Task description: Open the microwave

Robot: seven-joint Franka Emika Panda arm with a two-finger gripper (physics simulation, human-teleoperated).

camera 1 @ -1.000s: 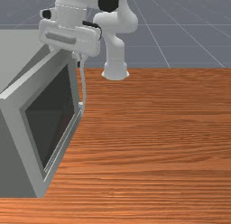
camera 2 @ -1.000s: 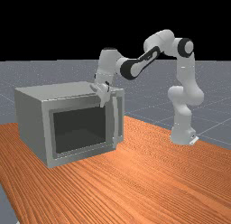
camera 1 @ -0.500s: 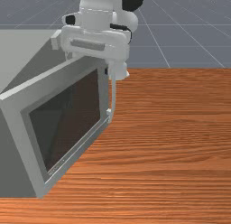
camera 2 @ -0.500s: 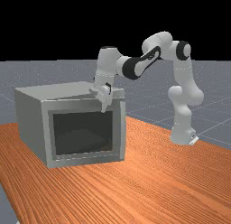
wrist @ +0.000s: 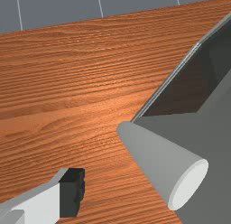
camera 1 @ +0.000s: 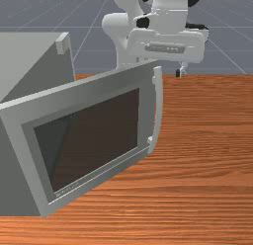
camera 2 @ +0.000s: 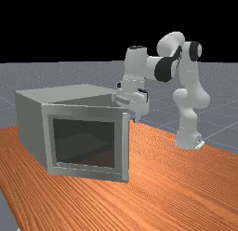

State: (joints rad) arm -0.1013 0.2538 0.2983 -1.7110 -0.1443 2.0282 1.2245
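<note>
The grey microwave (camera 1: 29, 49) has its door (camera 1: 146, 110) swung out from the body, with a wide gap at the handle side. A pale upright handle (camera 1: 159, 108) runs along the door's free edge. My gripper (camera 1: 169, 68) is at the handle's top end, its hand above and behind the door's upper corner. One finger stands apart from the handle, on the front view's right of it; the other is hidden. In the wrist view the gripper (wrist: 116, 191) has one black-tipped finger showing, with wood between it and the handle (wrist: 155, 162).
The orange-brown table (camera 1: 207, 165) extends to the front view's right of the door. My arm's base (camera 2: 188, 137) stands at the table's far-view right, beyond the microwave. The door's dark window (camera 2: 83, 141) faces the far view's camera.
The door has swung farther out from the body. My hand has moved toward the front view's right and the far view's right, and a finger now stands clear of the handle.
</note>
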